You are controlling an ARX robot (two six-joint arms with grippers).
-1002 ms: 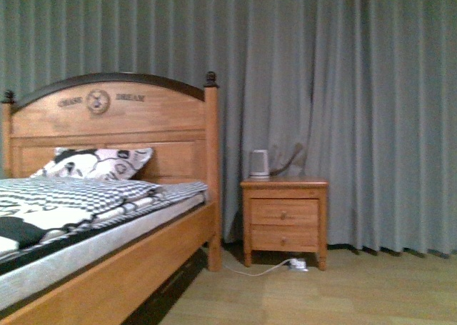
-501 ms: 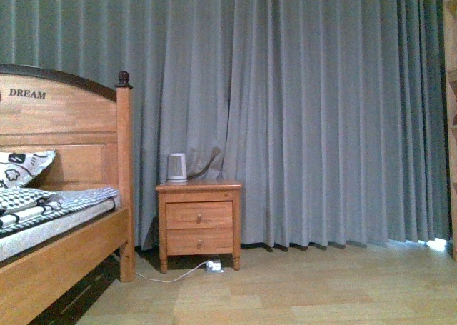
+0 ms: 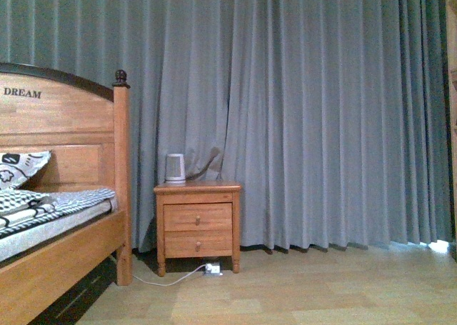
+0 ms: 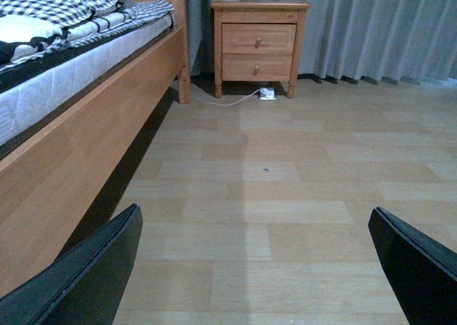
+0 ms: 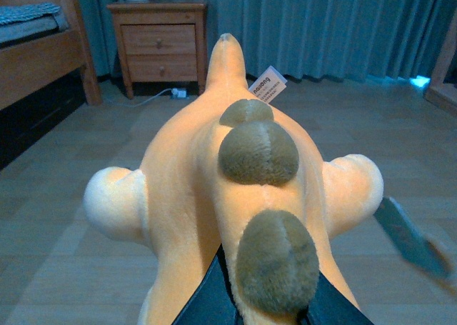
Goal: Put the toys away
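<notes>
The right gripper (image 5: 270, 305) is clamped on one end of the orange-yellow plush animal (image 5: 207, 161) with olive-brown back bumps, whose soft body stretches straight out ahead of it above the wooden floor (image 5: 64, 196). The left gripper (image 4: 246, 268) is spread wide and holds nothing.

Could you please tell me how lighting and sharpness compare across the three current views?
Front view: dim, bluish, with light leaking under the curtain. Left wrist view: evenly lit, floor sharp. Right wrist view: teal cast, plush toy sharp up close, a teal strip beside it blurred.
</notes>
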